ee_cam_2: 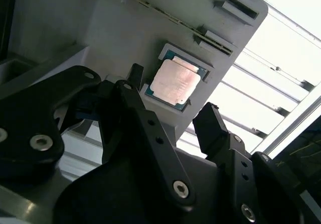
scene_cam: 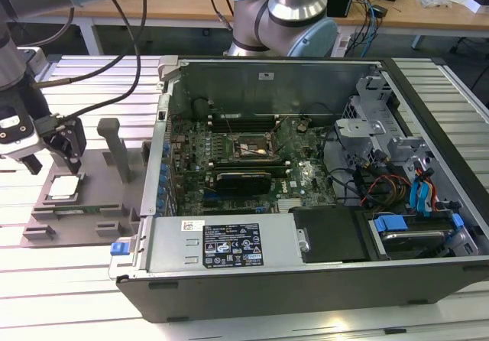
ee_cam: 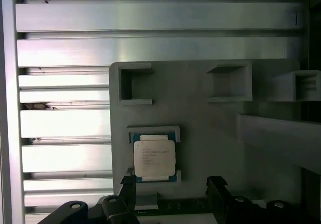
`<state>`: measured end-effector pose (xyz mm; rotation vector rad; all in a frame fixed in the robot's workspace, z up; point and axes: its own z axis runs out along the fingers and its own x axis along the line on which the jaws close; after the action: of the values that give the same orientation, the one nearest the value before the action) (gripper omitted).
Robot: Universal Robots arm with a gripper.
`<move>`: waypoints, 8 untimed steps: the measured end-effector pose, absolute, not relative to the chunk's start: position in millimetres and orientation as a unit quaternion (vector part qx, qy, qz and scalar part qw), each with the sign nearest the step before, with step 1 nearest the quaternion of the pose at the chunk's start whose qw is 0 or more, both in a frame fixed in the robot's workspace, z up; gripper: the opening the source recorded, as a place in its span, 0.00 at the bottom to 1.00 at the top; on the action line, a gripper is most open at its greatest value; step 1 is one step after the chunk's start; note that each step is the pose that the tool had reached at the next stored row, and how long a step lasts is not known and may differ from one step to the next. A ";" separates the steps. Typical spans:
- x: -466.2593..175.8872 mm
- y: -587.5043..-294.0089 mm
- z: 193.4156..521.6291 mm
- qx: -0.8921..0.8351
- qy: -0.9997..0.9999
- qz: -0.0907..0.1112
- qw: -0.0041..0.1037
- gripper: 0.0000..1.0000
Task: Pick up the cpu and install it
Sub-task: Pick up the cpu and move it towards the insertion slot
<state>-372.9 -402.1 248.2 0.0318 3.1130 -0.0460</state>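
Exterior view's left: gripper point(scene_cam: 53, 164), black, two-fingered, released, its jaws spread wide and holding nothing, hung just above the cpu point(scene_cam: 63, 188). The cpu, a flat square chip with a pale metal top, lay flat in a shallow raised seat on the grey fixture point(scene_cam: 99, 203), near that fixture's left end. In the second wrist view the fingers point(ee_cam_2: 135, 78) stood on either side of the cpu point(ee_cam_2: 176, 82), apart from it; in the first wrist view the cpu point(ee_cam: 154, 157) sat in its seat just beyond the open gripper point(ee_cam: 171, 183). The fixture point(ee_cam: 200, 118) carried hollow raised blocks and, in the exterior view, an upright post point(scene_cam: 111, 138); it rested on a table point(scene_cam: 84, 81) of silver slatted rails. Centre: open computer case point(scene_cam: 176, 69), lying on its side on the table, with a green motherboard point(scene_cam: 306, 176) inside, a bare square socket point(scene_cam: 248, 150) on it, and a long black expansion card point(scene_cam: 243, 179) just beside the socket. A labelled metal box point(scene_cam: 221, 241) ran along the near wall, a blue latch point(scene_cam: 118, 248) at its left corner. Behind the case, the pale blue and silver arm base point(scene_cam: 283, 12). Exterior view's right: drive bays with blue tabs point(scene_cam: 393, 224) and bundled cables point(scene_cam: 382, 188)
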 end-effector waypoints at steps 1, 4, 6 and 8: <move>-372.9 -402.1 246.5 0.010 1.000 -0.015 0.014 0.68; -372.9 -402.1 243.5 0.010 1.000 -0.015 0.014 0.68; -372.9 -402.1 242.4 0.010 1.000 -0.015 0.014 0.68; -372.9 -402.1 241.4 0.010 1.000 -0.015 0.014 0.68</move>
<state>-372.9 -402.1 241.4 0.0317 3.1130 -0.0459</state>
